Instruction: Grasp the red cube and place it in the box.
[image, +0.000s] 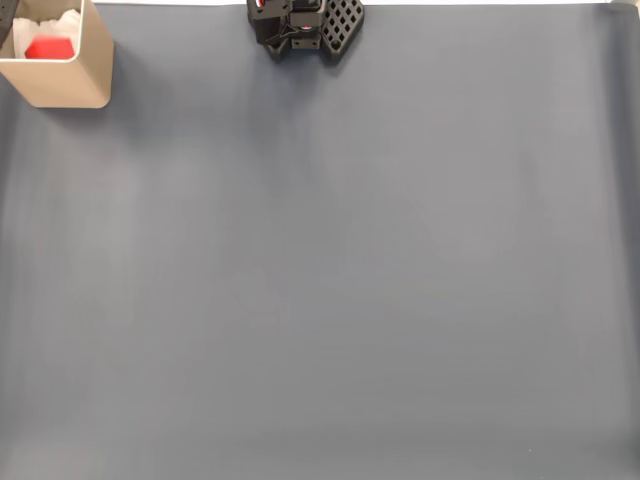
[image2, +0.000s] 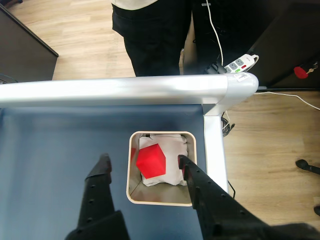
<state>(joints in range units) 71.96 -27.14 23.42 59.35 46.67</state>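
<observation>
Cube (image2: 151, 159) rests inside box (image2: 134, 192) at lower centre — gripper (image2: 142, 163) open, empty above it; its right finger, seemingly near the wall, might snag and tip the box.

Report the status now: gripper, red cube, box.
Gripper open, empty, above the beige square box. Small red cube inside the box, on white material. Nothing in the way.

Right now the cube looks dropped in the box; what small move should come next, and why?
Probably lift the gripper straight up and pull back. In the wrist view the red cube lies on the white padding inside the box, free of both fingers, which are spread open over the rim. Lifting first should avoid clipping the box wall.
</observation>
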